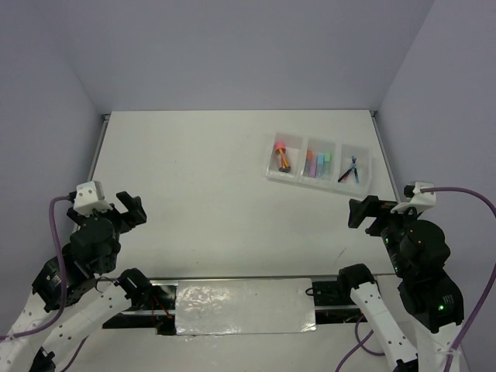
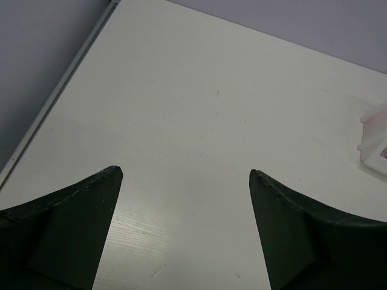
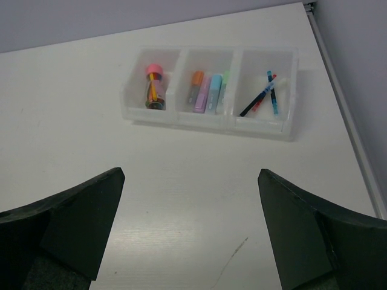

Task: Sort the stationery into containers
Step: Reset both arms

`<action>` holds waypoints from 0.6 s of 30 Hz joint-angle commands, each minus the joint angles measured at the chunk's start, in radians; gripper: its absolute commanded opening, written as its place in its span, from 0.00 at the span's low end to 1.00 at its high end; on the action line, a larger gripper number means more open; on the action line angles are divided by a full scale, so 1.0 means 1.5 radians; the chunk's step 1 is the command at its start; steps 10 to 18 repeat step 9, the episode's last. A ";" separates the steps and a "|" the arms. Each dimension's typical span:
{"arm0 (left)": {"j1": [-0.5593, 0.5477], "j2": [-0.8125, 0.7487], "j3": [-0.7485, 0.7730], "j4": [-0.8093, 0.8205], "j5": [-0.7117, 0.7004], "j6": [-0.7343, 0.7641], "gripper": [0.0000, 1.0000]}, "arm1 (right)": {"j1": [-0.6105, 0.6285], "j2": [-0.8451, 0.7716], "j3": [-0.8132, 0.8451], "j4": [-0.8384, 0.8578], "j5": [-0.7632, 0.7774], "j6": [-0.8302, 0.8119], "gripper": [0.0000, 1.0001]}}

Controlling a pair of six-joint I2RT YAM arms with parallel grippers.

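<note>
The clear three-compartment tray sits at the back right of the table. Its left compartment holds the pink-capped tan cylinder. The middle one holds the pastel highlighters. The right one holds the red and blue pens. A corner of the tray shows in the left wrist view. My left gripper is open and empty at the near left. My right gripper is open and empty, near of the tray.
A foil-covered plate lies between the arm bases at the near edge. The table's metal edges run along the left and right. Lilac walls enclose the table.
</note>
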 commanded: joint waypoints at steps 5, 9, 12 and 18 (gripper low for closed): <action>-0.001 -0.026 -0.009 0.040 0.020 0.005 0.99 | 0.004 0.005 -0.003 0.020 -0.019 0.000 1.00; -0.001 -0.021 -0.010 0.044 0.028 0.007 0.99 | 0.003 0.006 -0.005 0.029 -0.049 -0.003 1.00; -0.001 -0.021 -0.010 0.044 0.028 0.007 0.99 | 0.003 0.006 -0.005 0.029 -0.049 -0.003 1.00; -0.001 -0.021 -0.010 0.044 0.028 0.007 0.99 | 0.003 0.006 -0.005 0.029 -0.049 -0.003 1.00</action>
